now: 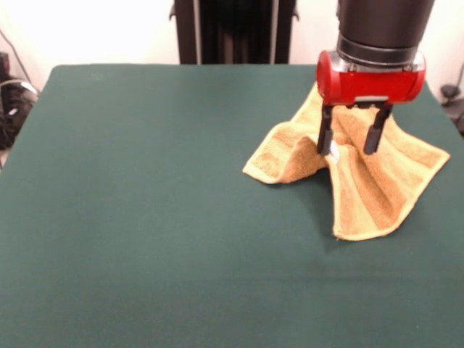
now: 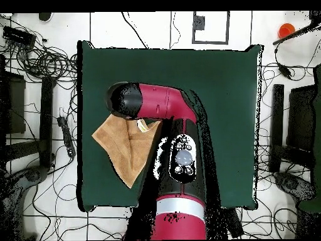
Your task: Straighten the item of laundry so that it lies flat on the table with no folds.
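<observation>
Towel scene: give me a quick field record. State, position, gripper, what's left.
item: golden-orange towel
towel state: crumpled, with raised folds near its middle; not flat
towel position: right part of the table in the front view, near the robot's side
gripper: directly above the towel's raised fold, fingers apart
contact: cannot tell if the finger tips touch the raised fold
overhead view: arm covers part of the towel; one corner points toward the table's bottom edge
task status: folds remain

Front camera: low, close, across the table [image 1: 145,217], facing the robot pedestal [image 1: 233,30]. Overhead camera: high, looking straight down, robot base at bottom. Both views share the tabletop
</observation>
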Robot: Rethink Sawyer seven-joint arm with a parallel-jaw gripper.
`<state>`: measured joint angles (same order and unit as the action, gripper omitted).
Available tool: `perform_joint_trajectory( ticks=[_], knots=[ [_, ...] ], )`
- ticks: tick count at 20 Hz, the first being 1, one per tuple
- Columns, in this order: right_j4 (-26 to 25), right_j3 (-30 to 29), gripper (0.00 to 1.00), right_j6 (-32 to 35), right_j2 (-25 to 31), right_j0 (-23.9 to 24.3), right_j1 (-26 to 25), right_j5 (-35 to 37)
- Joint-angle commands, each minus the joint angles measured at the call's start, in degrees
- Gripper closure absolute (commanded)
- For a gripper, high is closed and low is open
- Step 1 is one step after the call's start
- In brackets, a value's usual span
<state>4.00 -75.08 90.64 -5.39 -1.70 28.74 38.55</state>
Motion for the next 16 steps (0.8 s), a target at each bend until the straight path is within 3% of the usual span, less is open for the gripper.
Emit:
perform_joint_trajectory(
  ticks=[1, 16],
  knots=[
    [-1.9, -2.3, 0.00, 0.9, 5.8, 0.4, -1.7, 6.1],
    [-4.3, -2.4, 0.00, 0.1, 6.7, 1.2, -3.2, 3.2]
  ],
)
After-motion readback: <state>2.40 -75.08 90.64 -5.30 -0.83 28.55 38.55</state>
